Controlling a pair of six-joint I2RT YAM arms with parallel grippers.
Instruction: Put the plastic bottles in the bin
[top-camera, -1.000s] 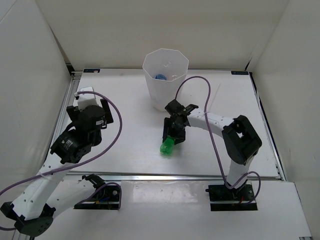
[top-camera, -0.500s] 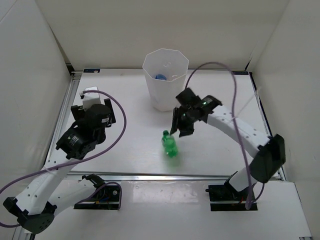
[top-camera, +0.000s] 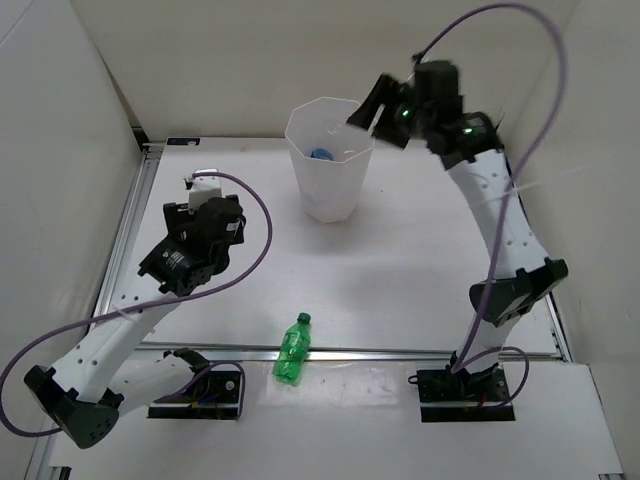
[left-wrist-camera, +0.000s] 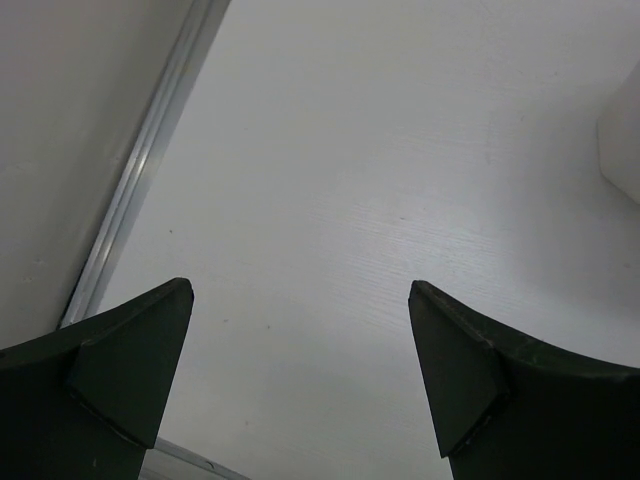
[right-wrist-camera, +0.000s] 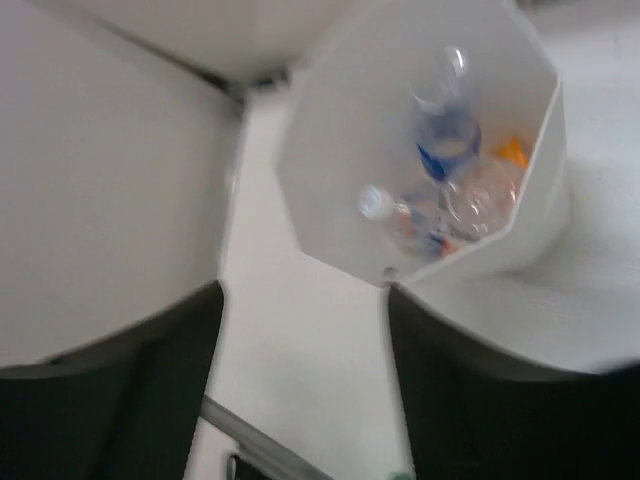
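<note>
This view is blurred. The right gripper hangs high above the table, its two dark fingers apart with nothing between them. Beyond them stands the white bin, its angular rim open toward the camera. Several plastic bottles lie inside. A clear bottle with a blue label is toward the far side, and a clear bottle with a white cap is on the left. Another clear bottle lies just right of that one, and something orange sits against the bin's right wall, too blurred to name. The white table runs along the bin's left side to a pale wall. A metal rail crosses at the near side.
</note>
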